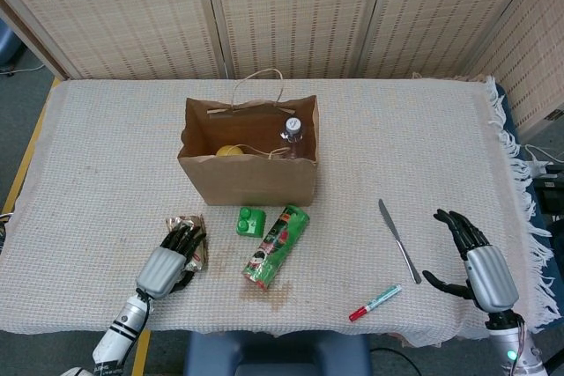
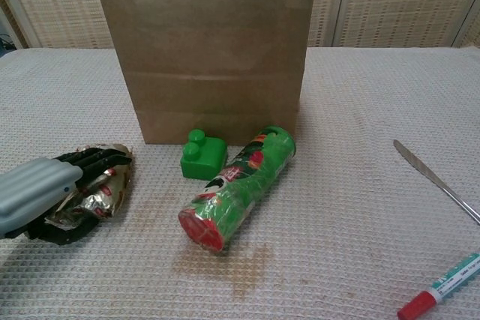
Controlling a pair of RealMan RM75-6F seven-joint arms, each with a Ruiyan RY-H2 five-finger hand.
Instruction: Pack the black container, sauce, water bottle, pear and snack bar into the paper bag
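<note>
Open bag mouth [image 1: 248, 125] above, perhaps half-filled; green block [image 1: 250, 220] and green can [image 1: 277, 246] crowding its front.

I see the bench [image 1: 106, 156] under a coarse, matt woven cloth, fringed at its right edge. The paper bag [image 2: 206, 58] is matt brown kraft, lightly creased. The snack bar [image 2: 97, 192] wears crinkled, shiny foil. The green tube [image 2: 240, 185] has a glossy printed wrap; the green block [image 2: 202, 157] looks like smooth plastic. The knife [image 1: 398, 239] is dull metal. My left hand [image 1: 167, 261] has a smooth grey shell and black fingers.
</note>
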